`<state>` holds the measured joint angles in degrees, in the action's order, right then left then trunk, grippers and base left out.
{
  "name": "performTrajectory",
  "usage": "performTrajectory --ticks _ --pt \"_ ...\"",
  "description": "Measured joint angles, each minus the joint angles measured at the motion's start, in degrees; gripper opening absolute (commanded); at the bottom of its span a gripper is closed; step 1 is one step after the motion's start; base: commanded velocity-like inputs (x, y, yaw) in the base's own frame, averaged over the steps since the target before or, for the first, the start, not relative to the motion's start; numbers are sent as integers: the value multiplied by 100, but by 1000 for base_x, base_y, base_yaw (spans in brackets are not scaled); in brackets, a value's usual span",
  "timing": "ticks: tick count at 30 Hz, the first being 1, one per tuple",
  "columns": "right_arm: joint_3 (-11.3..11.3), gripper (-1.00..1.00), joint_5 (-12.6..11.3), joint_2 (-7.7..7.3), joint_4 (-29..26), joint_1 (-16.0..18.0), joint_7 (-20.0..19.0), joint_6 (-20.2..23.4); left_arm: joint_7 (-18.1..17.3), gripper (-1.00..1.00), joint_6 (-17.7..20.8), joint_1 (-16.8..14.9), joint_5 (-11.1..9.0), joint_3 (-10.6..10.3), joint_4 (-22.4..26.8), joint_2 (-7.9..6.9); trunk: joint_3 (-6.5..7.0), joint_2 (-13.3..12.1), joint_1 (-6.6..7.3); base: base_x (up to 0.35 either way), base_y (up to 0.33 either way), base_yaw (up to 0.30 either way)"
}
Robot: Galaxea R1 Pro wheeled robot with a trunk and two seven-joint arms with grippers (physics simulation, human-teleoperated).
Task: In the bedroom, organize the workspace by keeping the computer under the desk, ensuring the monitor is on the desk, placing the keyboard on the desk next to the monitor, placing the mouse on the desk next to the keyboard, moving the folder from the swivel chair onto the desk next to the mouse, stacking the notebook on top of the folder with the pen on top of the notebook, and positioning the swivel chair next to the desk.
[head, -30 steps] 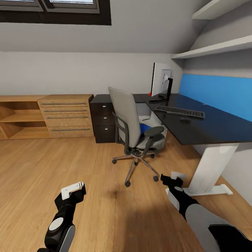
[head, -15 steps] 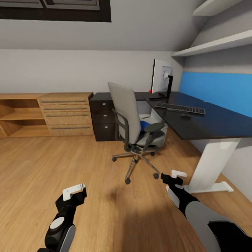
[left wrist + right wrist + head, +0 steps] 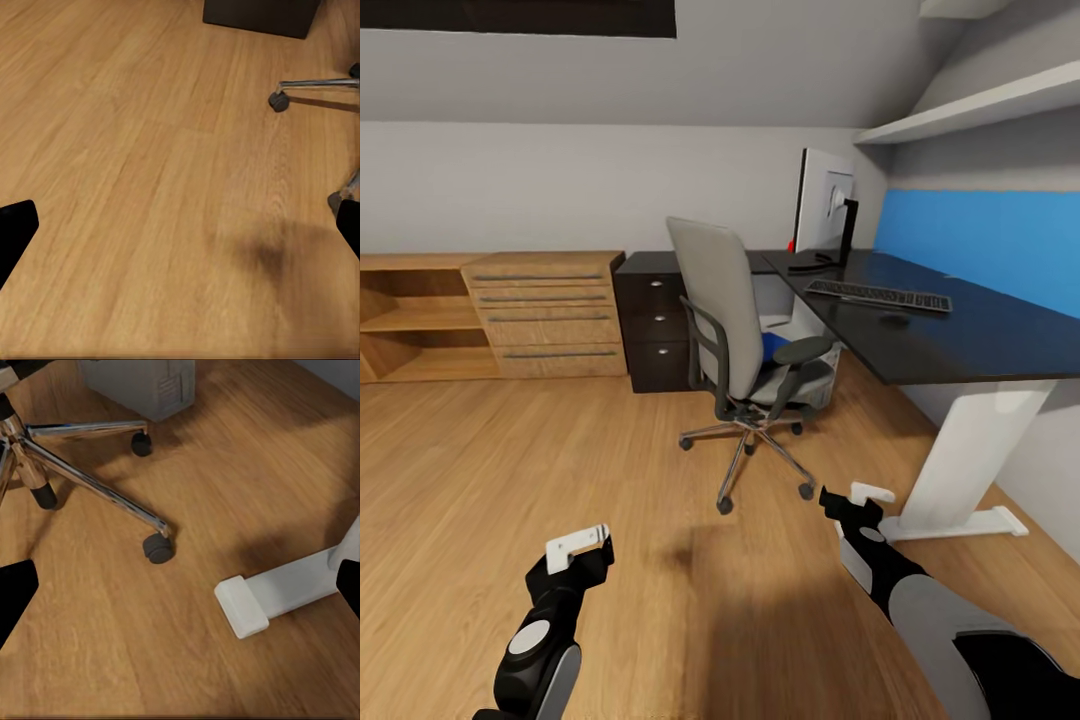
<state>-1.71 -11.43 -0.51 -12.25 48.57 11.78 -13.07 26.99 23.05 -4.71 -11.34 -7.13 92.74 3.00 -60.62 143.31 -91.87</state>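
— Blue is the folder (image 3: 772, 345); it lies on the seat of the chair (image 3: 745, 330), half hidden behind the backrest and the armrest. Do you see it also?

— Yes, only a small blue part. The chair stands just beside the worktop (image 3: 980, 345), turned with its back toward the robot.

— And the other things?

— The monitor (image 3: 820, 208) stands at the far end of the worktop. The keyboard (image 3: 878, 296) lies nearer than the monitor, and the mouse (image 3: 893, 319) lies just beside the keyboard. The computer (image 3: 146, 382) stands on the floor past the chair, under the worktop. Notebook and pen I cannot find.

— Which arm is nearer to the folder?

— I judge the right gripper (image 3: 857, 503). It hangs low over the floor, near the white foot of the worktop (image 3: 279, 589) and near one wheel of the chair. The folder lies ahead of it and higher, a little toward the left. The left gripper (image 3: 582, 556) is well apart from the chair, over bare floor.

— Are the fingers apart?

— In both wrist views a dark fingertip shows at each edge with floor between them, so both pairs stand apart and hold nothing.

— The long axis of the folder?

— Too much is hidden; I cannot tell. I think the robot must go around the backrest first, because from here the seat is covered.
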Motion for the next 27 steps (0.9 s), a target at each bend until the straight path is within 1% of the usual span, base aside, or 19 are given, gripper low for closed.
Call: performTrajectory --ticks 8,16,27 --pt "6 100 0 -21 -1 0 0 -17 4 100 0 0 0 -24 0 0 -177 11 -21 0 0 0" --pt "0 100 0 -10 -1 0 1 -32 4 100 0 0 1 -26 -8 -10 -178 11 -20 23 0 0" --pt "6 100 -1 -18 -5 -8 10 -267 4 100 0 0 8 -23 -16 -26 -178 11 -17 265 0 0"
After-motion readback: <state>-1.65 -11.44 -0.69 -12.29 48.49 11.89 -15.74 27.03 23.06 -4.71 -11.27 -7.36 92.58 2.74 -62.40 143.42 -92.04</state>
